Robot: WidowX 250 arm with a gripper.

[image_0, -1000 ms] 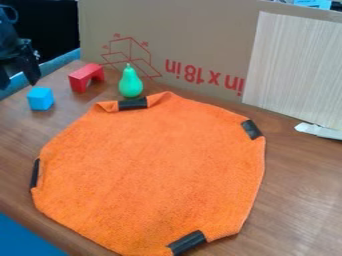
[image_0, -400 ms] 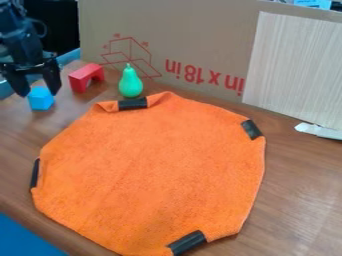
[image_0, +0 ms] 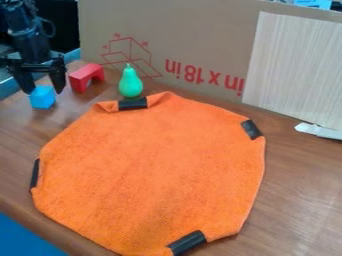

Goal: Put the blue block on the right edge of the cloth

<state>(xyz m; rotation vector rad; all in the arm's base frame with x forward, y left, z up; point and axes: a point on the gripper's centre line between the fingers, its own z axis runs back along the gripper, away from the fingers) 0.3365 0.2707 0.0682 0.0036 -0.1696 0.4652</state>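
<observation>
End effector shift: since the last earlier frame, the end effector (image_0: 45,91) has moved slightly to the view's right; it came in from the upper left corner before that.
Blue block shift: the blue block (image_0: 43,100) sits a touch farther right too.
End effector state: wide, fingers apart and pointing down at the blue block; left-hand finger in view overlaps the block's upper corner, other one is just beside its right side. Can't tell if either touches.
Blue block place: on the desk (image_0: 300,185), near the view's left edge, apart from the cloth, beyond its upper left side.
Orange cloth (image_0: 153,165): spread over the middle of the desk, a fold at its top edge.
Black strips on cloth: top strip (image_0: 132,103), upper right strip (image_0: 252,129), left strip (image_0: 35,173), bottom strip (image_0: 186,243), all along the rim.
Red arch block (image_0: 80,79): on desk, right of the end effector, between it and the pear.
Green pear (image_0: 130,82): upright on desk, just behind the cloth's top strip.
Cardboard (image_0: 194,30): standing behind, red print and line drawing.
Pale panel (image_0: 294,70): wood-grained, against the cardboard, right side.
White piece (image_0: 320,131): on desk by the panel's foot.
</observation>
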